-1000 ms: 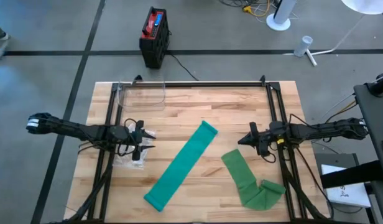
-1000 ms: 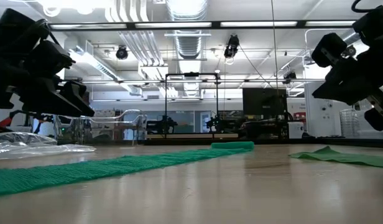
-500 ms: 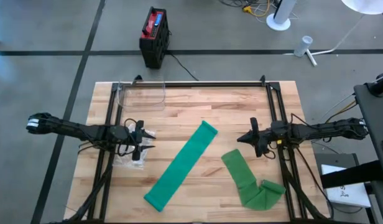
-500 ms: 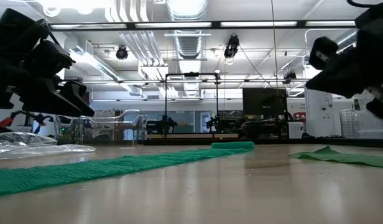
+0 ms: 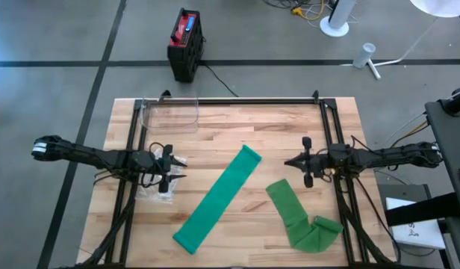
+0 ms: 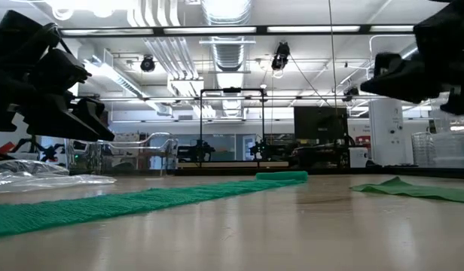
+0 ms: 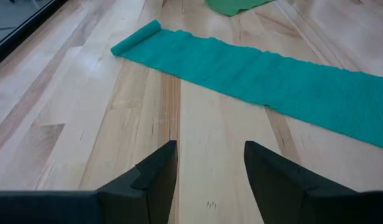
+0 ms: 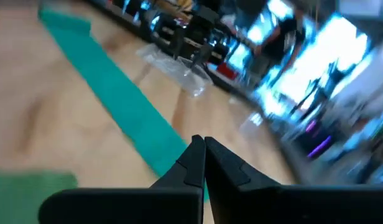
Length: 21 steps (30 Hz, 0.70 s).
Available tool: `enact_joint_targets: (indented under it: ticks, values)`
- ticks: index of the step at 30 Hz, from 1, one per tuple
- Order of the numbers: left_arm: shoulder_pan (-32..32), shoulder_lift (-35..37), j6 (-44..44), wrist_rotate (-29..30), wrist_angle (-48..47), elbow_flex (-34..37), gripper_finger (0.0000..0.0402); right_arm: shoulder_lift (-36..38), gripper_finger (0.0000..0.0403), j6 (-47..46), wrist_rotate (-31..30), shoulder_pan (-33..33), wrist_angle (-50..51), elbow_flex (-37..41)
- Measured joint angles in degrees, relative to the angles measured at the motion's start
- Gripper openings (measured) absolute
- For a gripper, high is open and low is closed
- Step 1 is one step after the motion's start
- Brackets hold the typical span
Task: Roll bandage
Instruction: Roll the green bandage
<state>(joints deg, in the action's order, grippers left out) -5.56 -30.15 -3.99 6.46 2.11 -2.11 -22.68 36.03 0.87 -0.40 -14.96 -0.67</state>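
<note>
A long teal bandage (image 5: 217, 198) lies flat and slantwise on the wooden table, its far end (image 7: 135, 40) turned over in a small roll; it also shows in the low view (image 6: 141, 199). A darker green bandage (image 5: 299, 218) lies crumpled at the near right. My left gripper (image 5: 172, 173) is open and empty, level above the table to the left of the teal bandage, its fingers (image 7: 160, 171) apart. My right gripper (image 5: 290, 162) is shut and empty (image 8: 204, 146), above the table to the right of the teal bandage's far end.
Crumpled clear plastic wrap (image 5: 151, 190) lies under my left gripper. A clear plastic box (image 5: 170, 113) stands at the far left. Black frame rails (image 5: 245, 100) run along the far edge and both sides. Bare wood shows between the two bandages.
My right gripper has risen, turned about its wrist and drifted a little toward the table's far side. The bandages lie as before.
</note>
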Motion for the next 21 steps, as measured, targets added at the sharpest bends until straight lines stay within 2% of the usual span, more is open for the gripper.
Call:
enact_joint_targets:
  ticks: [2,4,8,10,14,17,21]
  values:
    - [0.0,0.0,0.0,0.0,0.0,0.0,0.0178,0.0,0.0000,5.2,2.3,0.0,-0.7,0.0]
    - [0.0,0.0,0.0,0.0,0.0,0.0,0.0178,0.0,0.0000,1.8,9.7,0.0,-1.6,0.0]
    - [0.0,0.0,0.0,0.0,0.0,0.0,0.0178,0.0,0.0000,-23.0,30.3,0.0,-3.1,0.0]
    - [0.0,0.0,0.0,0.0,0.0,0.0,0.0178,0.0,0.0000,-34.9,35.0,0.0,-4.4,0.0]
    - [0.0,0.0,0.0,0.0,0.0,0.0,0.0178,0.0,0.0000,-57.5,36.3,0.0,-9.1,0.0]
    - [0.0,0.0,0.0,0.0,0.0,0.0,0.0178,-0.2,0.0000,-74.2,33.4,0.0,-11.5,0.0]
    - [0.0,0.0,0.0,0.0,0.0,0.0,0.0178,-0.1,0.0000,-82.0,26.3,0.0,-11.2,0.0]
